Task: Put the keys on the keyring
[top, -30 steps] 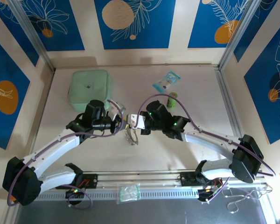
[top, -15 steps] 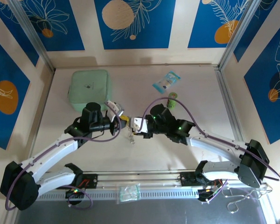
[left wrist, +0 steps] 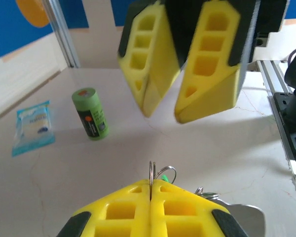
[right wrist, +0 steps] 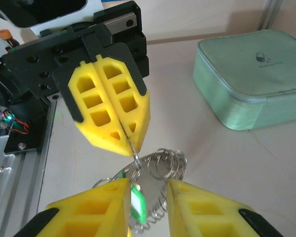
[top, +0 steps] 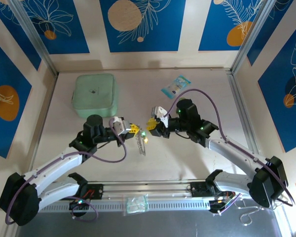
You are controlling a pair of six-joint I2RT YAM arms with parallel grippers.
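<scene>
The left claw (right wrist: pixel 124 138) is pressed together, clamped on the thin wire of the keyring (right wrist: pixel 163 165), which hangs from its tips (small rings bunch along the loop). The right claw (right wrist: pixel 148 186) faces it tip to tip, fingers apart. The green key (right wrist: pixel 136 207) hangs in front of those fingers, not between them.

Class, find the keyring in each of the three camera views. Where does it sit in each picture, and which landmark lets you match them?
Top external: the keyring hangs just below centre, under the left gripper.
Left wrist: the keyring at bottom centre, poking up from the left gripper.
Right wrist: the keyring at lower centre, silvery coils under the left gripper.
Shared landmark: the left gripper pinching it.
</scene>
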